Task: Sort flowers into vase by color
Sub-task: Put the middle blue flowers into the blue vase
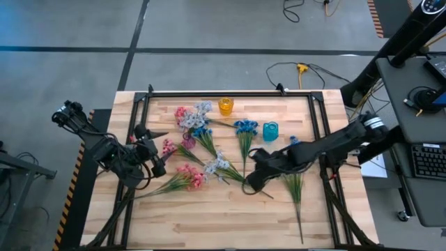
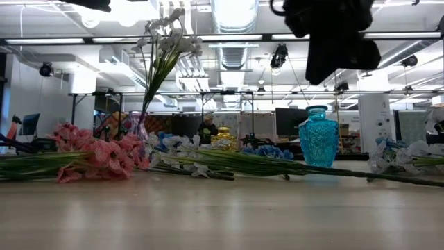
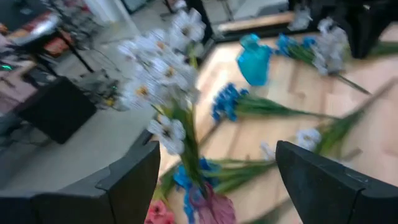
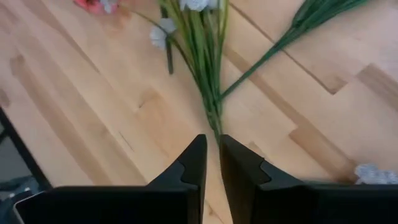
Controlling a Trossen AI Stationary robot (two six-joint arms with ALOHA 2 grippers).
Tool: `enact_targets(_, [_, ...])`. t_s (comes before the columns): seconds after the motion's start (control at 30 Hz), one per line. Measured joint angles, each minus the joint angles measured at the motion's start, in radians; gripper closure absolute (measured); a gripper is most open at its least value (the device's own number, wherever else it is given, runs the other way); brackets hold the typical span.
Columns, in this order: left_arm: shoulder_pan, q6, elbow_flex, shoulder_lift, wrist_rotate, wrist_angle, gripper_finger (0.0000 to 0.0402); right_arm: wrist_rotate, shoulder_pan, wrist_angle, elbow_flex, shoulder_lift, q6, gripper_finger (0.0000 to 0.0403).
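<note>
The high camera looks down at a slant on the whole pale wooden desk, taking in both arms from well above. The low camera sits at desk-top height, facing level across the boards into the room behind. Both share the turquoise glass vase and the scattered artificial flower sprigs. The left wrist camera looks out between its wide-set tool toward that vase from across the table. The right wrist camera faces down, very close to the boards.

Flowers strewn mid-table — two vases behind, near the far edge.
</note>
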Motion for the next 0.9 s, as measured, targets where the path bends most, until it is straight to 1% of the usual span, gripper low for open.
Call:
enact_targets(0.1, [0.000,-0.003,0.000,-0.003,0.055,-0.020,0.0101,0.020,-0.008,-0.060,0.078,0.075,-0.002,0.0332])
enact_targets(0.27, [0.000,-0.082,0.000,-0.004,0.060,-0.097,0.0101,0.047,-0.036,-0.094,0.166,0.171,-0.004,0.0266])
enact_targets(0.4, [0.001,-0.171,-0.001,-0.004,0.060,-0.172,0.0100,0.092,-0.083,-0.097,0.190,0.222,-0.012,0.0215])
enact_targets(0.5, [0.000,-0.187,-0.001,-0.005,0.060,-0.188,0.0101,0.132,-0.132,-0.102,0.185,0.257,-0.009,0.0187])
enact_targets(0.67, [0.001,-0.184,-0.001,-0.005,0.060,-0.188,0.0100,0.166,-0.195,-0.093,0.181,0.316,0.002,0.0163])
enact_targets(0.9, [0.000,-0.183,-0.001,-0.006,0.059,-0.190,0.0100,0.188,-0.238,-0.068,0.181,0.408,0.015,0.0154])
